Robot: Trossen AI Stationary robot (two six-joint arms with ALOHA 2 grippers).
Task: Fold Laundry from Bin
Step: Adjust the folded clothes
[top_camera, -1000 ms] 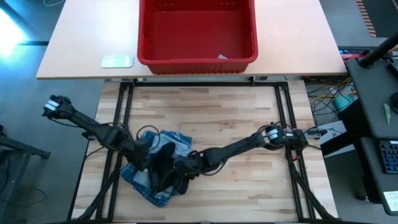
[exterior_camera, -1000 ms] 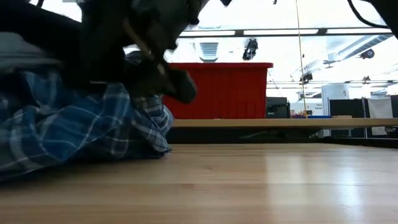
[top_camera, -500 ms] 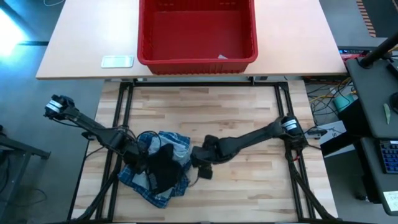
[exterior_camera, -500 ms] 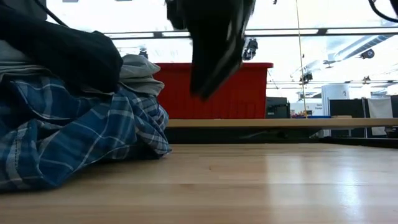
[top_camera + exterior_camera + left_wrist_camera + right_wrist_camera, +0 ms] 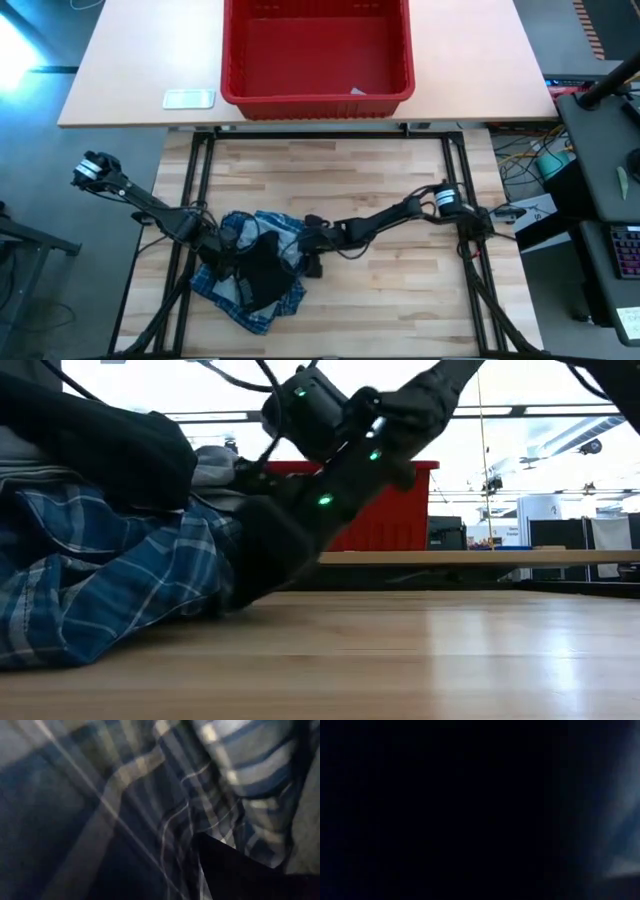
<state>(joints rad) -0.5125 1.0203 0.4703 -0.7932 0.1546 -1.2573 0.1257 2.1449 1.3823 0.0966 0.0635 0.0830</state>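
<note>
The laundry lies in a heap at the near left of the wooden table. A blue-and-white plaid shirt (image 5: 225, 288) is at the bottom, a light grey T-shirt (image 5: 287, 240) is on its far right part, and a black garment (image 5: 262, 278) is draped over the top. My left gripper (image 5: 222, 256) points down into the heap's left side, and cloth fills the left wrist view. My right gripper (image 5: 255, 560) slants down from the right to the heap's right edge, low by the table. The red bin (image 5: 316, 50) stands on the tan table beyond.
Bare wood (image 5: 400, 300) stretches from the heap to the table's right edge. A white scrap (image 5: 358, 91) lies in the bin's near right corner. A small flat pale object (image 5: 188, 98) sits on the tan table left of the bin.
My right gripper has lifted off the heap's top, swung toward the table's right edge, then rolled and dropped back to the heap's right edge. The black garment, raised between the grippers a second ago, now lies spread on the heap. My left gripper has sunk a little.
</note>
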